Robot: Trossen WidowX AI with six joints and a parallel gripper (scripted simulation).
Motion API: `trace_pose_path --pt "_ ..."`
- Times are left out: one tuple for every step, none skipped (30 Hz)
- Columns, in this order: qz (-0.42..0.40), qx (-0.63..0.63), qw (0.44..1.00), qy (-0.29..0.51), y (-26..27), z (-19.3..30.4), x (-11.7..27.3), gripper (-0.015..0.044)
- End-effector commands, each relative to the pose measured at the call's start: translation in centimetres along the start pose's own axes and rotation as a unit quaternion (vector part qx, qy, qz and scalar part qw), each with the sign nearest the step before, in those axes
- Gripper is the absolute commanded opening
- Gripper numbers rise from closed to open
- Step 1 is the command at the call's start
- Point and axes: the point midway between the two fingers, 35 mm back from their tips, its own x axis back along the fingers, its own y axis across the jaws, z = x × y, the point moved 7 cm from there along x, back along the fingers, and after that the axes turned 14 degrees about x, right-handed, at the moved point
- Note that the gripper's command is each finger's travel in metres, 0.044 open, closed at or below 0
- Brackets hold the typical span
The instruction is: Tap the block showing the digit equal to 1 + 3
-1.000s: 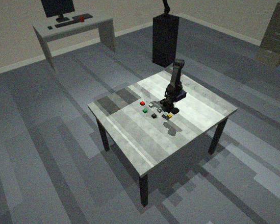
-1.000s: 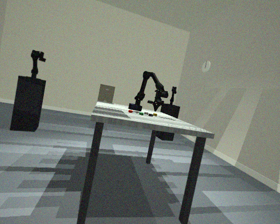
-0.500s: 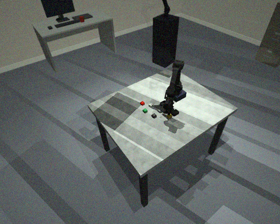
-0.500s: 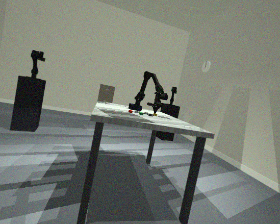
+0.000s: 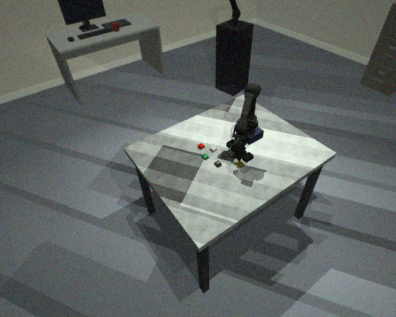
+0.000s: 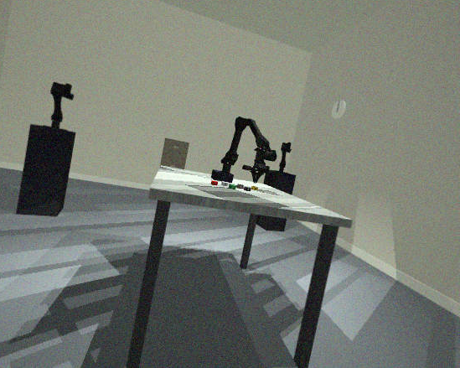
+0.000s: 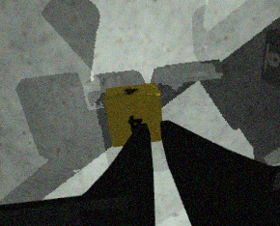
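Observation:
The yellow block stands on the table. Its digit in the wrist view is dark and partly covered by a finger; the part that shows fits an upside-down 4. My gripper is shut, with only a thin gap between its fingertips and nothing held. The tips are just above the yellow block, overlapping its near part in the wrist view. Whether they touch it cannot be told.
A red block, a white block, a green block and a black block stand nearby. A grey block is among them; a dark block shows at the wrist view's right edge.

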Motion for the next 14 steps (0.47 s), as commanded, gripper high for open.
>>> trace_pose_path --pt "0.000 -0.001 1.000 -0.003 0.8 -0.6 1.6 0.0099" --pt "-0.001 -0.001 1.000 -0.004 1.4 -1.0 2.5 0.0125" --pt "-0.001 0.000 1.000 -0.004 2.0 -1.4 3.5 0.0151" --pt "-0.002 0.000 1.000 -0.004 2.6 -1.7 4.4 0.0177" --pt "-0.002 0.000 1.000 -0.004 3.2 -1.9 5.4 0.0204" --pt "-0.002 -0.001 1.000 -0.004 3.8 -2.2 6.3 0.0230" --pt "-0.002 -0.001 1.000 -0.004 4.4 -2.3 7.3 0.0256" --pt "-0.002 -0.002 1.000 -0.004 4.8 -2.4 8.0 0.0283" --pt "-0.002 -0.002 1.000 -0.004 5.0 -2.5 8.4 0.0309" --pt "-0.002 -0.002 1.000 -0.004 5.1 -2.5 8.6 0.0335" --pt "-0.002 -0.002 1.000 -0.004 5.1 -2.5 8.6 0.0361" --pt "-0.002 -0.002 1.000 -0.004 5.1 -2.5 8.6 0.0387" --pt "-0.002 -0.002 1.000 -0.004 5.1 -2.5 8.6 0.0400" --pt "-0.002 -0.002 1.000 -0.004 5.1 -2.5 8.6 0.0400"
